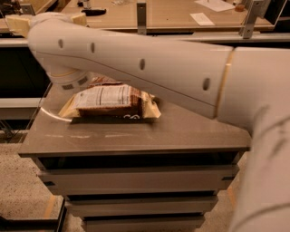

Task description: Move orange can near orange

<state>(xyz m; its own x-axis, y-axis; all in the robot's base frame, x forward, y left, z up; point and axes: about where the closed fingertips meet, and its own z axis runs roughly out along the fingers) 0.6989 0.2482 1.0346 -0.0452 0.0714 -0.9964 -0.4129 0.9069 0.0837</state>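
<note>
My gripper point(18, 25) is up left of the bag point(111, 102), open, whether it grips anything I can't tell, arm point(149, 68) blocking the can and its axis.

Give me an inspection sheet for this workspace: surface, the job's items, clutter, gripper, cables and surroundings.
Surface: grey-brown cabinet top, with drawer fronts below it.
Job's things: orange can and orange fruit not in view; the white robot arm blocks the back of the top.
Clutter: flat brown and tan snack bag with a white label lying on the top, partly under the arm.
Gripper: pale beige gripper at the upper left of the view, past the far left side of the top.
Cables: nothing seen.
Surroundings: wooden desks behind, a white paper sheet on one; speckled floor.
</note>
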